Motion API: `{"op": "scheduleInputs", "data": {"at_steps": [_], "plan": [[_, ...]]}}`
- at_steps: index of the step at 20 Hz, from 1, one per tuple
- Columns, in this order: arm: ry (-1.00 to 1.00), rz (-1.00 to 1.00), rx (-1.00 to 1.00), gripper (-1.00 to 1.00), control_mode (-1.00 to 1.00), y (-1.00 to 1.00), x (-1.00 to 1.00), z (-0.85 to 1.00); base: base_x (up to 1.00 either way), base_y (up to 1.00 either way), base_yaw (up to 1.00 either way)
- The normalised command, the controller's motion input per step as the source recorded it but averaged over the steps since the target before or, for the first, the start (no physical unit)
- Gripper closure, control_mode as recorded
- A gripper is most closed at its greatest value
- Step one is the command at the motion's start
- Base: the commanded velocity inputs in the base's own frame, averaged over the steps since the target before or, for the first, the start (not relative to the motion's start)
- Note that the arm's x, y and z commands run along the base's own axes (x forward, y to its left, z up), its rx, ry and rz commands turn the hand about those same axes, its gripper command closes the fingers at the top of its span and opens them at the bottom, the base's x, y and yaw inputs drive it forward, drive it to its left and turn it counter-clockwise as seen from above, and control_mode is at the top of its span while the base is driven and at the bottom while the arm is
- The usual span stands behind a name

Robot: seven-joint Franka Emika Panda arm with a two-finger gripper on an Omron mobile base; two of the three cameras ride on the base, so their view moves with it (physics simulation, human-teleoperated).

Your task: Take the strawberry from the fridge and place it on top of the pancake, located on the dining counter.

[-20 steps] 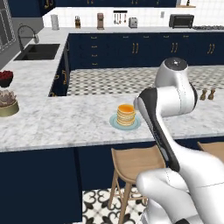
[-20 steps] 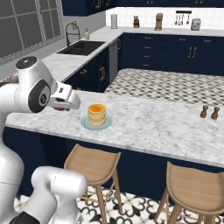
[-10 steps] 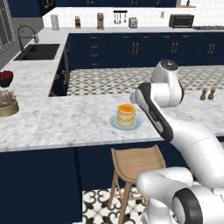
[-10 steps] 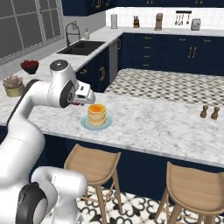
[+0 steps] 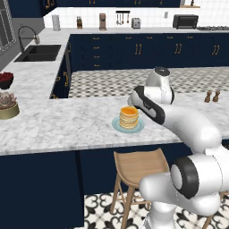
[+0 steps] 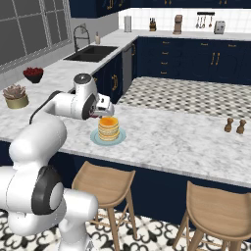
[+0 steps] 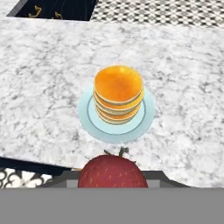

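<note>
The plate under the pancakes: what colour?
Pale blue-green plate, clearest in the hand view.

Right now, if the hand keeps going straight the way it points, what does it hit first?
Probably the round golden-tan pancake stack on its pale blue-green plate; the hand holds the red strawberry and looks down at it. Depth is unclear.

Bare dining counter (image 7: 48, 65) all round pancake (image 7: 118, 89), top unobstructed, shakers (image 6: 234, 125) well apart

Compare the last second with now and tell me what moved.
The arm swung the gripper forward over the dining counter toward the pancake, closing in beside the stack. The strawberry is held. Pancake, plate and shakers stayed put.
</note>
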Motion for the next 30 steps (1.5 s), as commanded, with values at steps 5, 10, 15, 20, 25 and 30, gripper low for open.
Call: {"op": "scheduleInputs", "data": {"at_steps": [5, 10, 15, 20, 25, 30], "plan": [[0.03, 0.0, 0.0, 1.0, -1.0, 0.01, 0.76, -0.25, 0.0, 0.0, 0.0], [0.03, 0.0, -0.01, 1.0, -1.0, 0.0, 0.7, -0.24, 0.0, 0.0, 0.0], [0.08, -0.01, -0.01, 1.0, -1.0, 0.0, 0.51, -0.17, 0.0, 0.0, 0.0], [0.07, 0.0, -0.01, 1.0, -1.0, 0.07, 0.34, -0.31, 0.0, 0.0, 0.0], [0.04, 0.0, 0.0, 1.0, -1.0, 0.12, 0.28, -0.28, 0.0, 0.0, 0.0], [0.01, 0.0, 0.0, 1.0, -1.0, 0.02, 0.25, -0.19, 0.0, 0.0, 0.0]]}}
